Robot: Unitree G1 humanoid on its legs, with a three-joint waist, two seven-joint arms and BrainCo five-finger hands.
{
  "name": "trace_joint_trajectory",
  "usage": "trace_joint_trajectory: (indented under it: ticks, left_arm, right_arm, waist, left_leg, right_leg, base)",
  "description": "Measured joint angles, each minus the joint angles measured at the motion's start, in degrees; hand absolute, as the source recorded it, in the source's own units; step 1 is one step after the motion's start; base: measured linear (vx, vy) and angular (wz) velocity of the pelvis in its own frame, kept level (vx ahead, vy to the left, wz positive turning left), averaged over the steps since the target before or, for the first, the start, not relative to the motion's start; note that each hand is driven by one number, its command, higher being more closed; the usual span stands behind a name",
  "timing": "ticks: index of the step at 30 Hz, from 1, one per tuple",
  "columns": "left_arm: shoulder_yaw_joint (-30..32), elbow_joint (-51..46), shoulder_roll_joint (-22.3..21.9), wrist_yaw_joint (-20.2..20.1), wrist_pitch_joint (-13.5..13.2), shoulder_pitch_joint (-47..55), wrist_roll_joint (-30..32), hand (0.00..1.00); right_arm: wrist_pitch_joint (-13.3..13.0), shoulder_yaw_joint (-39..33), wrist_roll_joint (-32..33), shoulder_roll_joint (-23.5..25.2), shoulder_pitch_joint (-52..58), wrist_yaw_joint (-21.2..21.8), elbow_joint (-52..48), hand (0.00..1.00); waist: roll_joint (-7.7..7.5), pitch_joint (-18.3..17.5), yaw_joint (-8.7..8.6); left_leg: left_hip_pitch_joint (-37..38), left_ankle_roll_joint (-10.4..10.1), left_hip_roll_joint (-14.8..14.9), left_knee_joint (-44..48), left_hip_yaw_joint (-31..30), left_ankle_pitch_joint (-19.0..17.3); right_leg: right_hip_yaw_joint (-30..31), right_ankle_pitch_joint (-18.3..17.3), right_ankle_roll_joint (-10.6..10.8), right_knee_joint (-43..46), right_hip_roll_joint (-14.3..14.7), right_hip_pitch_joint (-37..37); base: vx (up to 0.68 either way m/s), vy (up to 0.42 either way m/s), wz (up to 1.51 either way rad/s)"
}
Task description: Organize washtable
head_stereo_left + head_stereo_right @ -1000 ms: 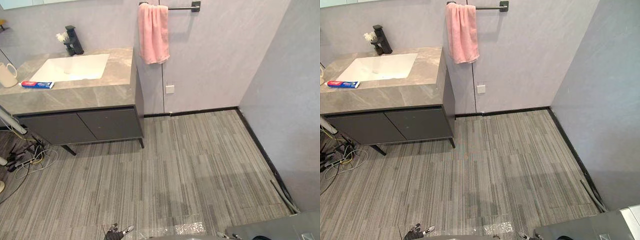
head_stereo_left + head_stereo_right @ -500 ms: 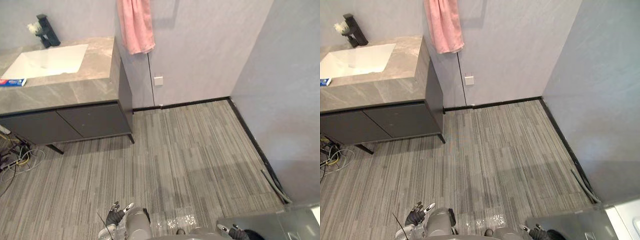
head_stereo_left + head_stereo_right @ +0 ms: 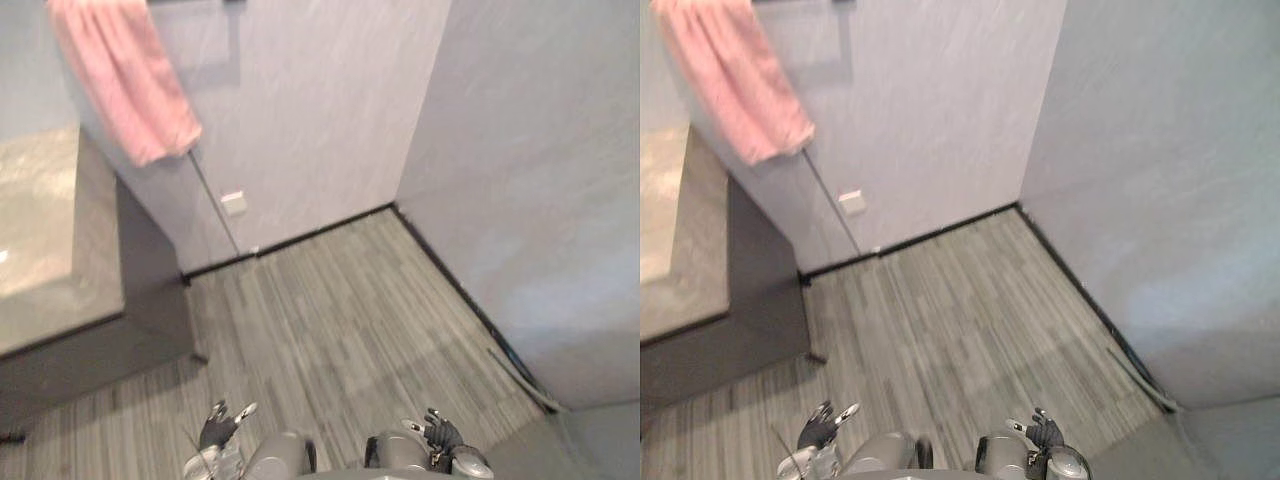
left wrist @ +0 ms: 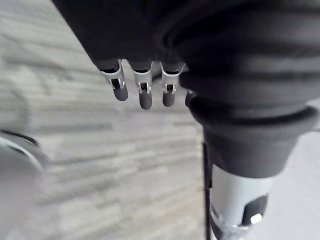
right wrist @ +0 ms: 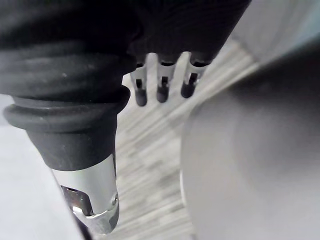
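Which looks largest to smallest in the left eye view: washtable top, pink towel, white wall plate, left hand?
1. washtable top, narrowly, though cut by the view's edge.
2. pink towel.
3. left hand, nearer the camera, so unsure against the plate.
4. white wall plate.

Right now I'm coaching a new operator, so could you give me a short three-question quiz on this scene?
1. True or false: the left hand and the right hand are both open and hold nothing.
2. What colour is the hanging towel? A blue, B pink, C white.
3. Fill in: the washtable stands on the robot's ____ side.
Key: 1 true; 2 B; 3 left.
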Motion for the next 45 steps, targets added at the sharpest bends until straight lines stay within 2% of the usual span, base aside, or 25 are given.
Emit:
trace_joint_trajectory:
  ticks: [2, 4, 6, 7, 8, 10, 12, 14, 15, 16, 18, 19, 21, 22, 23, 24, 25, 26, 27, 30, 32, 33, 35, 39, 45]
  left_arm:
    - [-1.1, -1.6, -0.9, 0.1, -1.1, -1.3, 0.0, 0.0]
    - [-0.9, -1.1, -1.3, 1.1, -1.0, -0.4, 0.0, 0.0]
    - [1.6, -2.1, -3.3, 2.9, -1.0, -0.1, 0.0, 0.0]
    - [2.9, -2.8, -4.8, 4.2, -1.0, 0.1, -0.2, 0.0]
    - [3.1, -3.0, -4.9, 5.2, -0.9, 0.4, -0.2, 0.0]
    - [2.5, -3.8, -4.7, 5.2, -0.9, 0.5, -0.2, 0.0]
    - [1.9, -7.4, -4.1, 5.3, -1.0, 1.3, -0.2, 0.0]
    - [1.7, -11.0, -4.2, 6.5, -1.1, 1.9, -0.1, 0.0]
    - [1.8, -12.6, -4.1, 7.3, -1.1, 2.1, 0.3, 0.0]
    - [1.8, -13.5, -4.1, 7.8, -1.1, 2.2, 0.7, 0.0]
    - [1.7, -17.7, -4.2, 9.4, -1.1, 4.2, 1.0, 0.0]
    - [2.4, -20.5, -3.8, 10.9, -1.0, 3.5, 1.6, 0.0]
    - [4.2, -27.2, -5.4, 13.4, -1.1, 2.9, 4.3, 0.0]
    - [5.0, -31.5, -6.1, 14.6, -1.1, 2.8, 6.9, 0.0]
    - [5.5, -36.6, -5.8, 16.0, -1.3, 2.8, 12.1, 0.0]
    - [5.8, -38.1, -5.9, 16.6, -1.5, 2.6, 14.6, 0.0]
    - [5.6, -40.6, -6.2, 17.7, -1.6, 2.5, 18.6, 0.0]
    - [5.9, -44.1, -6.3, 18.9, -1.6, 4.2, 21.1, 0.0]
    - [6.0, -46.2, -6.2, 19.5, -1.6, 5.6, 22.0, 0.0]
    - [8.3, -53.1, -6.9, 23.1, -1.7, 8.1, 26.1, 0.0]
    - [10.0, -53.7, -7.0, 24.3, -1.7, 8.4, 26.9, 0.0]
    - [10.5, -54.1, -7.0, 25.4, -1.6, 8.6, 27.1, 0.0]
    - [10.5, -54.8, -7.0, 26.4, -1.4, 8.6, 28.0, 0.0]
    - [13.4, -60.6, -7.5, 26.4, -1.4, 12.0, 27.9, 0.0]
    - [17.1, -64.1, -8.9, 26.3, -1.5, 16.7, 27.8, 0.0]
  right_arm:
    - [0.0, 2.9, 0.0, 0.0, -0.2, 0.5, -5.6, 0.0]
    - [-0.1, 5.8, 0.0, 0.0, -0.2, 0.4, -7.3, 0.0]
    - [-0.1, 8.7, 0.0, -0.9, -0.7, 0.3, -9.5, 0.0]
    - [-0.2, 10.0, -0.2, -1.4, -0.3, 0.0, -12.6, 0.0]
    - [-0.4, 10.4, -0.3, -0.7, -0.1, -0.9, -13.4, 0.0]
    - [-0.4, 9.9, -0.3, -0.2, 0.0, -1.7, -13.3, 0.0]
    - [-0.9, 9.8, -0.3, 0.0, 0.4, -2.5, -12.2, 0.0]
    - [-1.2, 9.1, -0.3, -1.5, 0.8, -3.2, -12.0, 0.0]
    - [-1.3, 8.1, -0.3, -2.1, 1.2, -3.4, -11.8, 0.0]
    - [-1.4, 7.4, -0.3, -2.2, 1.7, -3.5, -11.8, 0.0]
    - [-1.4, 6.2, -0.3, -3.0, 2.8, -3.6, -10.9, 0.0]
    - [-1.4, 4.9, -0.2, -1.5, 3.0, -4.1, -10.0, 0.0]
    - [-2.2, 4.7, -0.2, -1.0, 1.6, -4.5, -10.5, 0.0]
    - [-2.4, 4.0, -0.2, -0.7, 0.9, -4.5, -11.2, 0.0]
    - [-2.9, 2.4, -0.1, 0.0, 0.7, -4.7, -13.2, 0.0]
    - [-3.1, 1.8, -0.1, 0.1, 0.4, -5.0, -13.7, 0.0]
    - [-2.9, 0.6, 0.0, 0.1, -0.2, -5.7, -13.6, 0.0]
    - [-3.0, 0.7, 0.0, 0.1, -1.0, -5.8, -13.6, 0.0]
    - [-3.0, 1.0, 0.0, 0.1, -1.4, -5.9, -13.5, 0.0]
    - [-3.2, 3.2, 0.0, 0.8, -2.3, -5.9, -13.6, 0.0]
    - [-3.2, 5.0, 0.0, 1.6, -2.3, -5.8, -14.0, 0.0]
    - [-3.2, 5.8, -0.3, 2.1, -1.8, -5.8, -14.2, 0.0]
    - [-3.3, 7.4, -0.4, 1.9, -0.5, -6.0, -15.2, 0.0]
    - [-2.8, 7.6, -0.7, 1.0, 2.2, -5.9, -16.3, 0.0]
    - [-2.4, 7.0, -0.6, 0.7, 2.5, -6.0, -13.9, 0.0]
  waist:
    - [-0.62, -0.4, -2.35]
    - [-1.3, -1.6, -2.48]
    - [0.62, -1.3, -1.64]
    - [3.18, -0.3, -1.58]
    - [3.4, 0.0, -0.49]
    - [2.57, 0.2, 0.23]
    - [-0.94, 0.0, 0.76]
    - [-1.54, 0.0, 0.72]
    - [-1.62, 0.0, 0.7]
    - [-1.57, 0.0, 0.65]
    - [-0.87, -0.5, 0.79]
    - [-3.04, -0.8, 0.19]
    - [-2.05, -0.7, 0.71]
    - [-1.3, -0.6, 0.65]
    - [-1.88, -0.5, 0.79]
    - [-1.25, -0.4, 0.0]
    - [-1.09, -0.3, -0.46]
    - [-1.24, -0.2, -0.61]
    - [-0.87, -0.3, -0.7]
    - [-0.15, -0.8, -0.69]
    - [0.47, -0.5, -0.87]
    - [-0.36, -0.8, -0.64]
    - [-0.94, -0.9, -1.12]
    - [1.33, -0.2, 0.84]
    - [-0.17, -0.1, 2.6]
  left_leg:
    - [3.0, -1.8, 0.9, -2.5, -2.0, -1.6]
    - [7.3, -4.6, 2.3, -1.0, -3.4, -3.2]
    - [0.8, -4.8, 6.2, 16.1, -3.6, 0.1]
    - [-5.3, -2.8, 10.8, 30.6, -3.2, 8.2]
    - [-10.2, -2.4, 14.0, 40.3, -2.4, 10.3]
    - [-14.6, -2.4, 13.9, 42.8, -0.6, 7.0]
    - [-19.4, -2.7, 12.0, 34.5, 5.4, 5.9]
    - [-24.0, -2.9, 11.6, 24.5, 8.7, 6.1]
    - [-25.2, -2.4, 10.3, 17.3, 9.5, 6.8]
    - [-25.1, -1.1, 9.1, 12.6, 9.8, 8.9]
    - [-23.6, 3.6, 6.3, 1.7, 8.7, 19.7]
    - [-23.9, 5.9, 4.2, 2.6, 7.9, 19.0]
    - [-23.3, 5.0, 3.6, 1.4, 5.2, 18.1]
    - [-22.7, 3.9, 3.5, 1.8, 4.5, 17.3]
    - [-22.6, 2.7, 2.1, 4.4, 4.5, 14.8]
    - [-22.1, 2.2, 1.9, 5.4, 3.8, 12.9]
    - [-19.6, 1.8, 1.7, 4.8, 3.6, 10.4]
    - [-16.2, 2.0, 1.5, 2.7, 4.4, 9.3]
    - [-14.2, 2.1, 1.5, 1.1, 4.3, 9.0]
    - [-7.2, 1.3, 4.1, -5.3, 4.5, 9.5]
    - [-4.0, 0.4, 5.0, -7.7, 4.1, 10.0]
    - [-3.3, 0.3, 4.5, -6.8, 3.9, 10.0]
    - [-3.7, -1.6, 4.7, -2.1, 2.0, 7.7]
    - [-7.4, -3.1, 7.9, 8.6, -0.7, 6.5]
    - [-10.6, -2.9, 12.4, 8.4, -1.4, 6.3]
  right_leg:
    - [3.1, 4.0, 2.6, -24.8, 0.2, -2.0]
    - [4.6, 14.3, 1.7, -27.9, 2.1, -0.5]
    - [1.7, 10.3, -0.6, -24.7, 4.0, 1.1]
    - [-0.2, 7.5, -2.3, -26.3, 5.8, 5.5]
    - [-0.8, 5.4, -3.7, -28.1, 7.2, 9.3]
    - [-1.7, 4.6, -4.1, -32.1, 6.6, 15.1]
    - [-3.9, 4.6, -3.9, -39.1, 3.9, 22.2]
    - [-6.2, 4.2, -2.2, -42.1, 3.2, 26.6]
    - [-7.6, 2.8, 0.3, -42.4, 2.7, 29.2]
    - [-8.5, 1.9, 1.8, -42.3, 2.3, 30.7]
    - [-9.9, -0.9, 5.8, -39.4, 2.5, 33.8]
    - [-9.9, -0.7, 7.8, -35.1, -0.1, 32.7]
    - [-10.3, -3.9, 7.6, -36.4, -1.7, 30.9]
    - [-10.4, -2.7, 7.7, -40.5, -3.7, 29.9]
    - [-9.0, 7.0, 6.7, -40.7, -6.2, 28.2]
    - [-8.4, 6.2, 7.5, -37.0, -6.3, 28.2]
    - [-7.7, 6.4, 6.6, -28.7, -7.7, 26.2]
    - [-7.0, 10.1, 2.2, -19.9, -9.1, 23.1]
    - [-6.1, 13.0, 1.1, -16.2, -9.4, 21.3]
    - [-5.3, 3.5, 1.5, -14.3, -4.2, 15.6]
    - [-5.2, 1.8, 0.4, -22.1, 0.3, 13.4]
    - [-5.7, 3.5, -2.7, -30.6, 1.4, 13.3]
    - [-7.8, 9.3, -2.0, -37.9, 1.6, 15.3]
    - [-12.3, 8.9, -2.7, -37.6, 3.3, 19.8]
    - [-15.8, 7.7, -3.4, -34.6, 0.0, 22.5]
  base:
    - [0.64, -0.104, 0.54]
    - [0.69, -0.165, 0.44]
    - [0.78, -0.217, 0.18]
    - [0.78, -0.191, 0.18]
    - [0.65, -0.119, 0.22]
    - [0.58, -0.103, 0.25]
    - [0.61, -0.122, 0.44]
    - [0.71, -0.053, 0.49]
    - [0.6, 0.032, 0.44]
    - [0.5, 0.05, 0.51]
    - [0.58, 0.068, 0.62]
    - [0.72, 0.074, 0.72]
    - [0.5, 0.058, 0.39]
    - [0.36, 0.052, 0.01]
    - [0.39, 0.07, 0.19]
    - [0.37, 0.049, 0.35]
    - [0.36, 0.052, 0.23]
    - [0.31, 0.035, -0.06]
    - [0.32, 0.043, -0.29]
    - [0.29, -0.019, -0.17]
    - [0.29, -0.122, 0.14]
    - [0.29, -0.151, 0.34]
    - [0.33, -0.206, 0.71]
    - [0.26, -0.135, 0.55]
    - [0.09, 0.084, 0.36]
